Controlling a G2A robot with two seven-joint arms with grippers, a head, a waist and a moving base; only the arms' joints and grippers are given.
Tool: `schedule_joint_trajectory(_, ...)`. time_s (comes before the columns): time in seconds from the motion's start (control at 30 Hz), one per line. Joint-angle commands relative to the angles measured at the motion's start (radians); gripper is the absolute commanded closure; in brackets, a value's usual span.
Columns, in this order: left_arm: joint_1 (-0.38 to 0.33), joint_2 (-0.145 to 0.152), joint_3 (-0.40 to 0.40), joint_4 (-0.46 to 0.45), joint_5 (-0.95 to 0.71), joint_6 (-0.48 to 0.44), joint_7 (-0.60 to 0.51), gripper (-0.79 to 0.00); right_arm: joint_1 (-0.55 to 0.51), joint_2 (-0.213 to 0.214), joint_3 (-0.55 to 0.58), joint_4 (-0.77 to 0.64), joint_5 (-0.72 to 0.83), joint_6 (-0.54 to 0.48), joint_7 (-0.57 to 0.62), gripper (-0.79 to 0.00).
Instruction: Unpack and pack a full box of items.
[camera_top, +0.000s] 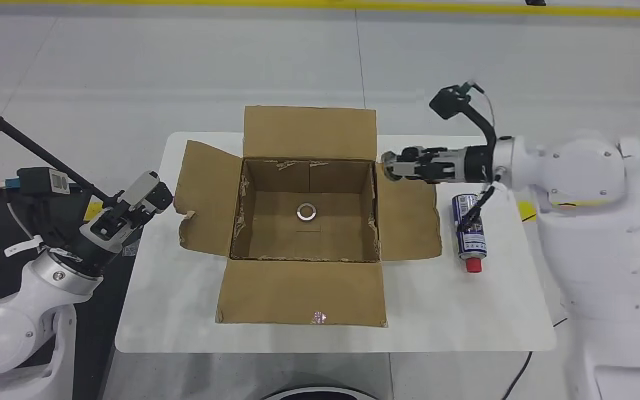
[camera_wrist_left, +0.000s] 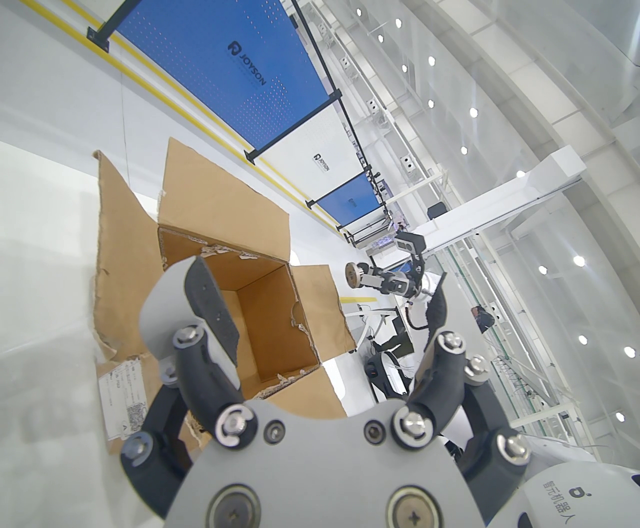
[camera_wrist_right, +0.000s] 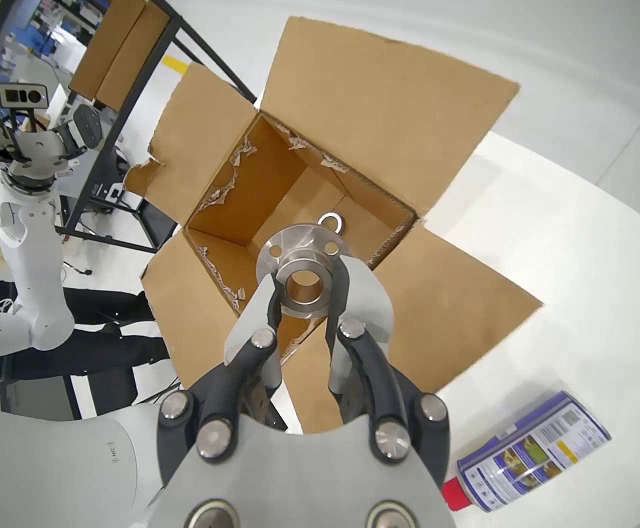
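An open cardboard box (camera_top: 300, 292) stands mid-table with all its flaps folded out. A small metal ring (camera_top: 307, 211) lies on its floor, and it is the same ring (camera_wrist_right: 332, 222) that appears in the right wrist view. My right gripper (camera_top: 388, 166) hovers at the box's right rim, shut on a round metal flange (camera_wrist_right: 302, 270) held above the box (camera_wrist_right: 380, 115) opening. My left gripper (camera_top: 150, 195) hangs off the table's left side, open and holding nothing, facing the box (camera_wrist_left: 225, 210). Its fingers (camera_wrist_left: 210, 300) are spread wide.
A blue spray can with a red cap (camera_top: 468, 232) lies on the white table (camera_top: 500, 310) right of the box, also seen as the can (camera_wrist_right: 532, 452) close to my right wrist. A black rack with cardboard (camera_wrist_right: 120, 55) stands beyond the table.
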Motion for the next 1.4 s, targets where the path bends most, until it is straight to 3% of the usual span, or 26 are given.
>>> schedule_joint_trajectory(0.0,0.000,0.000,0.000,0.000,0.000,0.000,0.000,-0.785,0.018,-0.009,-0.060,0.014,0.000,0.003,-0.015,0.000)
schedule_joint_trajectory(0.27,0.000,0.000,0.000,0.000,0.000,0.000,0.000,-0.785,0.089,-0.055,-0.280,0.059,-0.041,0.010,-0.082,0.000)
schedule_joint_trajectory(0.43,0.000,0.000,0.000,0.000,0.000,0.000,0.000,-0.785,0.119,-0.084,-0.411,0.100,-0.202,0.072,-0.156,0.000)
schedule_joint_trajectory(0.63,0.000,0.000,0.000,0.000,0.000,0.000,0.000,-0.785,0.147,-0.133,-0.558,0.238,-0.352,0.164,-0.239,0.000)
schedule_joint_trajectory(0.73,0.000,0.000,0.000,0.000,0.000,0.000,0.000,-0.785,0.162,-0.162,-0.619,0.312,-0.376,0.161,-0.261,0.000)
schedule_joint_trajectory(1.03,0.000,0.000,0.000,0.000,0.000,0.000,0.000,-0.785,0.202,-0.234,-0.696,0.452,-0.359,0.122,-0.303,0.000)
schedule_joint_trajectory(1.37,0.000,0.000,0.000,0.000,0.000,0.000,0.000,-0.785,0.220,-0.270,-0.715,0.488,-0.371,0.070,-0.296,0.000)
